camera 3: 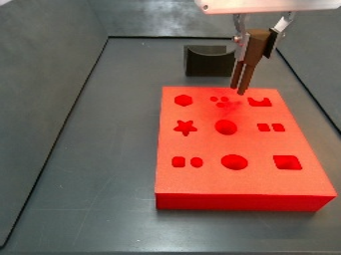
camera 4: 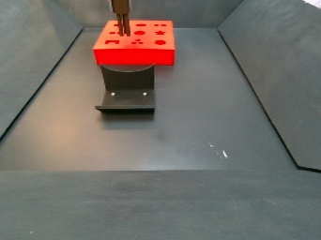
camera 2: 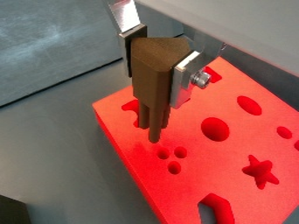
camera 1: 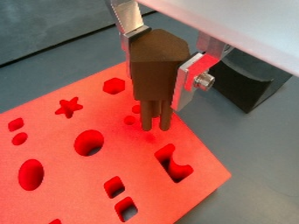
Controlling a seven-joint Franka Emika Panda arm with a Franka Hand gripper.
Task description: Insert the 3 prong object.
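Gripper (camera 1: 163, 66) clamped on 3 prong object (camera 1: 153, 83), silver plates on opposite flat sides of its upper body, prongs down. Object hangs upright just above red board (camera 3: 246, 184), near the three-hole socket (camera 2: 173, 157). Judged rigid, light, smooth-sided; high grip leaves prongs free, but it could slip or tilt.

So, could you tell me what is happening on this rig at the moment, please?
The Franka arm's gripper is shut on the 3 prong object, a brown piece with three short prongs at its lower end, and holds it upright over the red board. In a wrist view the prongs hang just above the board, close to a cluster of three small round holes, and are not yet in them. The fixture stands on the floor beside the board.
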